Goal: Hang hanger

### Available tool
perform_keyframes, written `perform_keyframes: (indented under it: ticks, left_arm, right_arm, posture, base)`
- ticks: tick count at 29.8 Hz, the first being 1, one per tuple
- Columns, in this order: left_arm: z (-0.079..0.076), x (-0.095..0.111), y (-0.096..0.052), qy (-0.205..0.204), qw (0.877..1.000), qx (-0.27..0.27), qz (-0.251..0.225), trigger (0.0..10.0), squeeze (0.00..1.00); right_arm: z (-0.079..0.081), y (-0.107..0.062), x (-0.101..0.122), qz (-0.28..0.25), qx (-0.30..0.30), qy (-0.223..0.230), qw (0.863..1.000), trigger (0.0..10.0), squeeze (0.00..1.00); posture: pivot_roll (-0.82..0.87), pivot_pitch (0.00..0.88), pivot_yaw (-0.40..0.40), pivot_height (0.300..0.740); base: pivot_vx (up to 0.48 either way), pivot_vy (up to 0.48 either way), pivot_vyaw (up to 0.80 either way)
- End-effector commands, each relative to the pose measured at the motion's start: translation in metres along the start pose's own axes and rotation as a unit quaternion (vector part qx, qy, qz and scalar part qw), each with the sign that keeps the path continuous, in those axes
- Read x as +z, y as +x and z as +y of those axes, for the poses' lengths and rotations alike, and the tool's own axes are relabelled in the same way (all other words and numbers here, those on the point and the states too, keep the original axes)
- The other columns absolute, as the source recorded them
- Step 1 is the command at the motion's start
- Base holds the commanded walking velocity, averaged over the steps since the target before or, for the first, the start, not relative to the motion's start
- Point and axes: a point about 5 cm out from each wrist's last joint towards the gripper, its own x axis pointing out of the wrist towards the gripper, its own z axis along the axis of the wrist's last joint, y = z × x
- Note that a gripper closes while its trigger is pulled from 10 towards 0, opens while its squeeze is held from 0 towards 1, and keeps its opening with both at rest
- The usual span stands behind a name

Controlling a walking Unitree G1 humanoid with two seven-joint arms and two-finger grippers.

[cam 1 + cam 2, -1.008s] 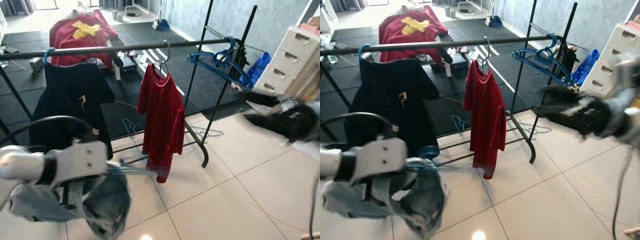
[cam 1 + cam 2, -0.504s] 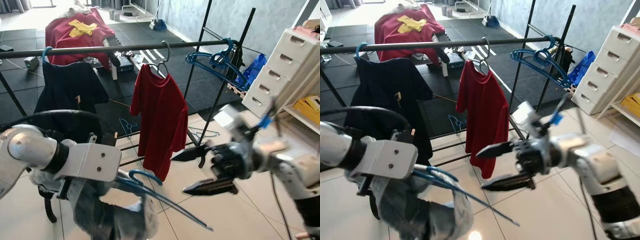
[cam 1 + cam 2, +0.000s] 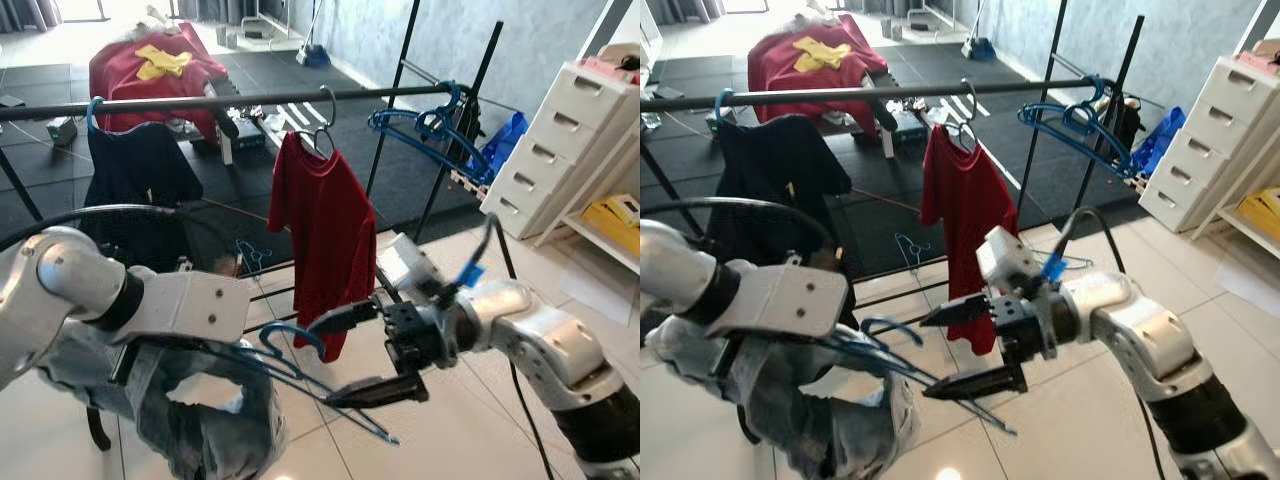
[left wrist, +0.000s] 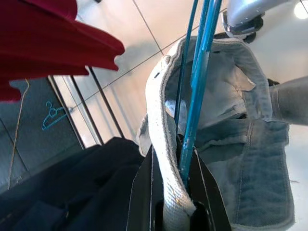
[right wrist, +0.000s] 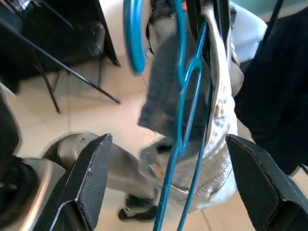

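**Blue hanger with jeans held below the clothes rail**

A blue hanger (image 3: 300, 365) carrying light denim jeans (image 3: 215, 425) is clamped together with the waistband in the left end effector (image 4: 180, 185), low in front of the clothes rail (image 3: 200, 100). The right end effector (image 3: 955, 350) is held with its fingers spread apart, one on either side of the hanger's free end. On the rail hang a red T-shirt (image 3: 325, 235), a dark garment (image 3: 140, 175) and several empty blue hangers (image 3: 430, 125).

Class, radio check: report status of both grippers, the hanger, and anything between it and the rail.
Left gripper shut on blue hanger with jeans. Right gripper open, fingers either side of hanger. Rail above; red shirt and dark shirt hang there.
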Motion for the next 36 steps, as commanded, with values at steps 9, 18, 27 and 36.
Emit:
perform_keyframes:
  ticks: [9, 18, 27, 36]
  left_arm:
    - [0.001, 0.009, -0.003, -0.045, 0.999, -0.012, -0.008, 10.0, 0.0]
    - [-0.009, 0.028, -0.008, -0.071, 0.995, -0.058, -0.046, 10.0, 0.0]
    - [-0.013, 0.039, -0.011, -0.043, 0.993, -0.076, -0.079, 10.0, 0.0]
    - [-0.006, 0.047, -0.015, 0.008, 0.987, -0.07, -0.146, 10.0, 0.64]
  right_arm:
    - [-0.013, 0.022, -0.001, -0.003, -0.07, -0.035, 0.997, 3.5, 0.0]
    - [-0.018, 0.031, -0.004, -0.034, -0.108, -0.036, 0.993, 0.0, 0.0]
    - [-0.02, 0.032, -0.004, -0.041, -0.113, -0.035, 0.992, 0.0, 0.0]
    - [-0.021, 0.032, -0.002, -0.05, -0.115, -0.035, 0.991, 0.0, 0.0]
  posture:
    - [-0.01, 0.037, -0.058, 0.74]
    - [-0.01, 0.044, -0.054, 0.74]
    - [-0.01, 0.044, -0.053, 0.74]
    - [-0.01, 0.042, -0.05, 0.74]
  base:
    - [0.0, 0.0, 0.0]
    - [0.0, 0.0, 0.0]
    - [0.0, 0.0, 0.0]
    - [0.0, 0.0, 0.0]
